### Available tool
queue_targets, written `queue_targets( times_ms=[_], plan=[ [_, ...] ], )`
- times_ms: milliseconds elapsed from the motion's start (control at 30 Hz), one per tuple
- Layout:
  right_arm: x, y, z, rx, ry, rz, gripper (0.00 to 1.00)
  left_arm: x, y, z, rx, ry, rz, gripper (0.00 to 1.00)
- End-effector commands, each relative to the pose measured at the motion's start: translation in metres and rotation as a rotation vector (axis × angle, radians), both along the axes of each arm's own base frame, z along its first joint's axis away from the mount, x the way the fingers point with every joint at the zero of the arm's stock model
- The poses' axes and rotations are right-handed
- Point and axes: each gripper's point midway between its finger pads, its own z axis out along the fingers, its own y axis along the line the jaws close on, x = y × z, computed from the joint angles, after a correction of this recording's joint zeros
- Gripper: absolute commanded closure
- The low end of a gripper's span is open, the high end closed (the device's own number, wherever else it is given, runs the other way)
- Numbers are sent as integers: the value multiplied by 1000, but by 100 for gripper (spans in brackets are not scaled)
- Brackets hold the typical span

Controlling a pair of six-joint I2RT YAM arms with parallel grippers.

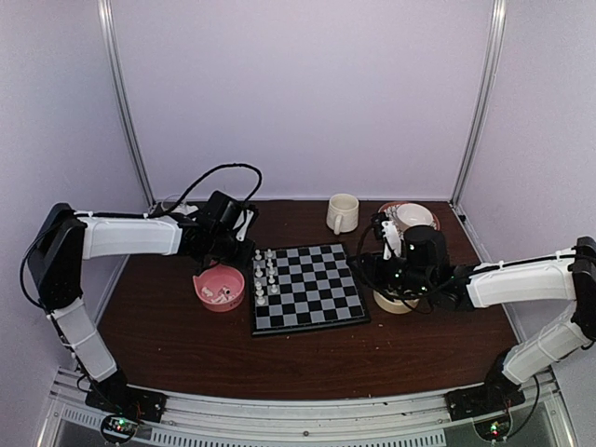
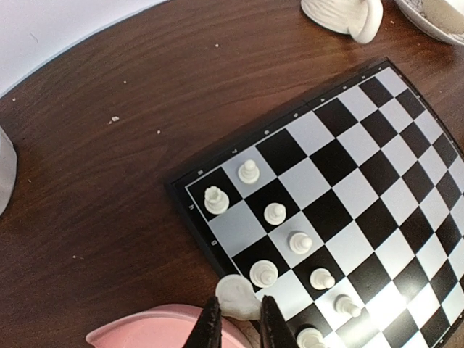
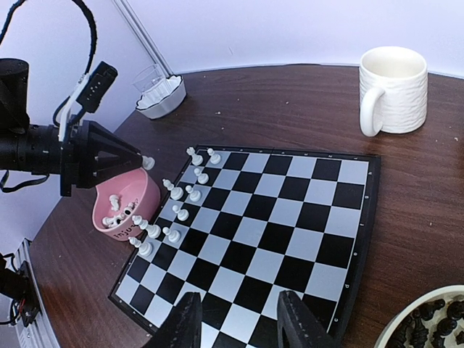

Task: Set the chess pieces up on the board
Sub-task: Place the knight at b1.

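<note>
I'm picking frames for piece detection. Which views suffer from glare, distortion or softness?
Left wrist: glare washes out pale squares of the board at lower right, and its rim bows from lens distortion. Top external: soft, the white pieces are barely resolved. Right wrist: evenly lit, crispest, slight bowing.

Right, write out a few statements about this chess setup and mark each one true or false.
1. The left gripper is shut on a white piece. True.
2. The right gripper holds a black piece. False: its fingers are apart with nothing between them.
3. Black pieces already stand on the board. False: only white pieces stand there. The black pieces lie in the right-hand bowl.
4. There are loose white figures in the pink bowl. True.
</note>
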Motion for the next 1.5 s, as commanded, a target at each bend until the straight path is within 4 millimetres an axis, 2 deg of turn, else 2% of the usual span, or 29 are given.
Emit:
queue_targets(
  times_ms=[0, 200, 567, 867, 1467],
  plan=[
    [3, -1, 4, 12, -22, -8, 62, 13, -5, 9, -25, -44, -1, 88],
    [3, -1, 4, 12, -23, -6, 62, 12, -2, 5, -15, -53, 3, 89],
    [3, 1, 4, 14, -21, 2, 62, 24, 4, -8, -37, -17, 21, 90],
    [4, 2, 2, 14, -17, 5, 62, 29, 1, -22, -24, 6, 14, 90],
    [3, 2, 4, 18, -21, 7, 62, 46, 0, -38, -7, 23, 20, 91]
  ],
)
